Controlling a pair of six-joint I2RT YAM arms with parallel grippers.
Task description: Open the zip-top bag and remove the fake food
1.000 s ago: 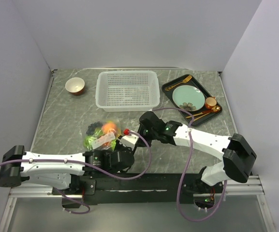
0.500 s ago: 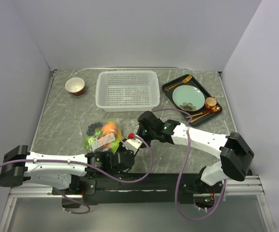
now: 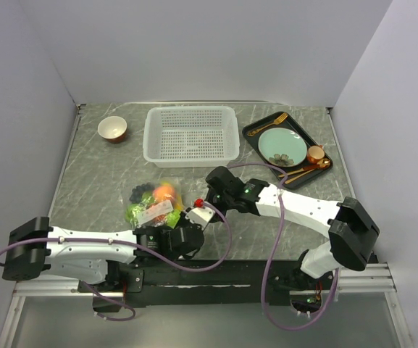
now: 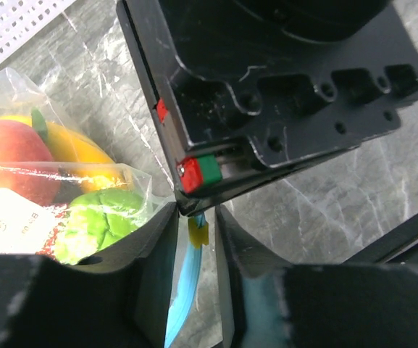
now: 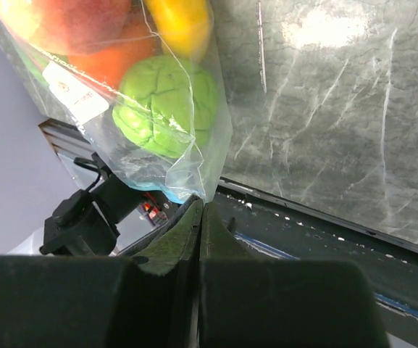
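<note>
The bag [image 3: 153, 203], full of fruit [image 5: 169, 105], lies on the bench [image 3: 93, 174] to the left of the two claws. The right claw [image 5: 200, 212] is pressed together, pinching the bag's corner. The left claw [image 4: 195, 221] stands narrowly spread astride the teal zip strip [image 4: 182, 293], which runs lengthwise between its fingers. The fruit bulges leftward in the left wrist view. The left arm looks best placed to work the zip.

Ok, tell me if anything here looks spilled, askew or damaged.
Nothing stands out. The zip-top bag looks intact, with the fake food inside it and none loose on the table. The white basket sits upright, and the plate rests flat on its tray.
</note>
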